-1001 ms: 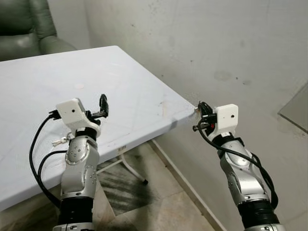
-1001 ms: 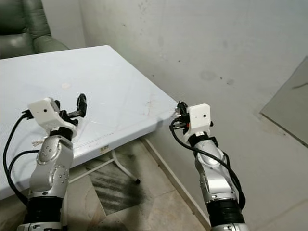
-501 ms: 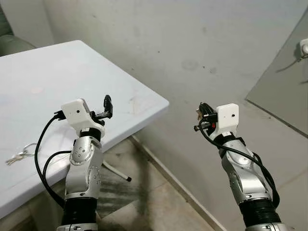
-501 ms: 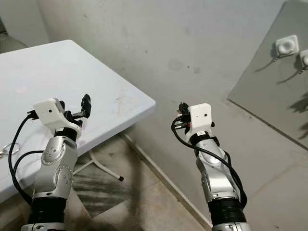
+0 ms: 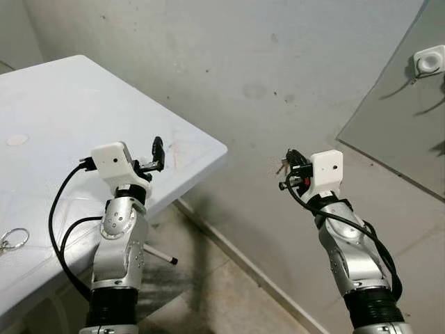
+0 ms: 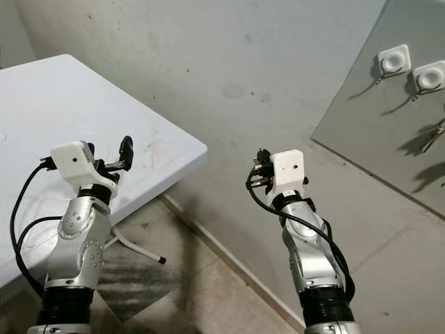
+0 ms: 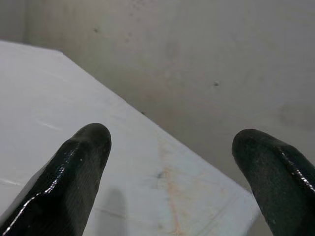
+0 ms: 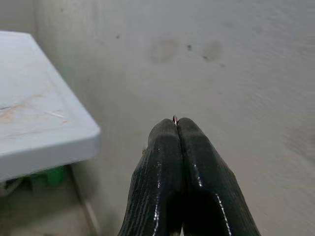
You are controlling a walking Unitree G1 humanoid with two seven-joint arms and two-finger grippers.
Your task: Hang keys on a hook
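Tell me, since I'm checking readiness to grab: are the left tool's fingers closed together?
No, the left tool has its two black fingers spread wide apart over the white table.

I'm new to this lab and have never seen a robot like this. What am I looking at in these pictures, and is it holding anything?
These are four camera views from one humanoid robot. Two come from its head, looking down at its own silver arms; two come from cameras on its wrists, looking along the black fingers.

The left gripper is above the corner of a white table, fingers apart and holding nothing, as the left wrist view shows. A key ring lies on the table near the robot's side.

The right gripper is raised off the table, towards the grey wall. Its fingers are pressed shut, with a thin bit of metal peeking from the tips; the head view shows what look like keys there.

Further right, white hooks sit on a grey panel.
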